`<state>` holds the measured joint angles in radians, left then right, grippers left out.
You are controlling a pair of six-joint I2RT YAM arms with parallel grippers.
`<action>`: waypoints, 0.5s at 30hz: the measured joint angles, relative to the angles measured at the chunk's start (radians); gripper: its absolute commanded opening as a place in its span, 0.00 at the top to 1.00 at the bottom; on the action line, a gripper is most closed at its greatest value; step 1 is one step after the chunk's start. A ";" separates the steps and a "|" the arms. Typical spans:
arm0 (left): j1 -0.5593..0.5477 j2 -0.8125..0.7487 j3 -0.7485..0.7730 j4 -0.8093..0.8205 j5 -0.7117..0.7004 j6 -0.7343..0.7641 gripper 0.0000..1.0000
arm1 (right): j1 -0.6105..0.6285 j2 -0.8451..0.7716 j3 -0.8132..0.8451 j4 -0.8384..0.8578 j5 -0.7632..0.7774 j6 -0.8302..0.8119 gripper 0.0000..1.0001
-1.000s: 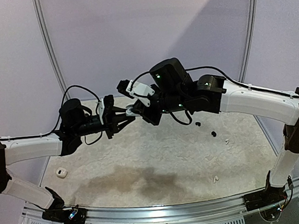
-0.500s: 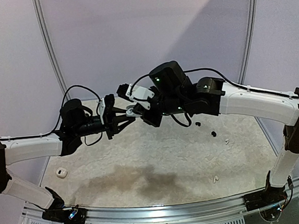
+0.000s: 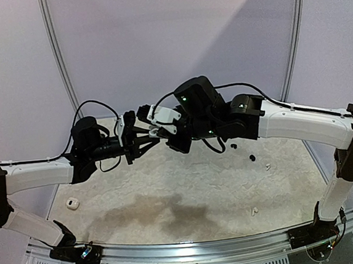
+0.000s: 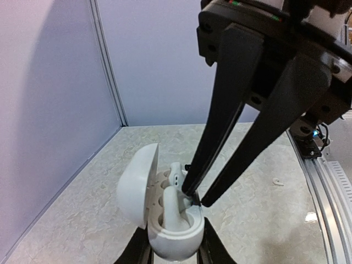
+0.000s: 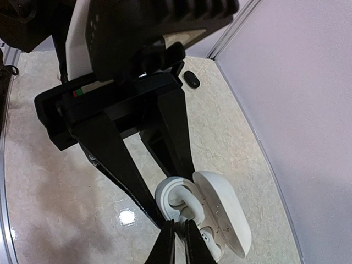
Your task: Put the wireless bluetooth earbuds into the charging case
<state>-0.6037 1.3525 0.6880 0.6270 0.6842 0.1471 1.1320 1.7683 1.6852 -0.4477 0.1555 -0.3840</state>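
Above the far middle of the bench [image 3: 187, 186]: both arms meet in mid-air, which gives me room to work off the surface.
Left claw [image 3: 147, 139]: clamped on the charging case [image 4: 165, 242], its lid [image 4: 135, 187] swung open and its wells facing the other arm.
Earbuds: one white earbud [image 4: 176, 175] is in the far well, and a second white earbud [image 4: 175, 214] sits in the near well.
Right claw [image 4: 193, 198]: fingers pressed nearly together, tips at the near bud's edge, to seat it by my judgement. I cannot tell whether it pinches anything.
Right side of bench: a black earbud [image 3: 252, 158] lies loose, waiting.

Soft, even light; diagonal shadow across the back wall [image 3: 155, 35]; small glare on the table [image 5: 126, 216].
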 measured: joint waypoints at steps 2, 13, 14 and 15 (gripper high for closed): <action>0.000 0.000 0.000 0.000 0.000 0.000 1.00 | 0.000 0.000 0.000 0.000 0.002 0.001 0.93; 0.000 0.000 0.000 0.016 -0.006 -0.007 1.00 | 0.008 -0.051 -0.024 -0.045 -0.044 0.036 0.90; 0.000 0.000 0.000 0.018 -0.007 -0.007 1.00 | 0.010 -0.060 -0.024 -0.052 -0.050 0.040 0.90; 0.000 0.000 0.000 0.019 -0.008 -0.007 1.00 | 0.012 -0.072 -0.024 -0.057 -0.056 0.045 0.90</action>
<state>-0.6037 1.3525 0.6884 0.6456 0.6765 0.1398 1.1439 1.6958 1.6615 -0.5049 0.0994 -0.3389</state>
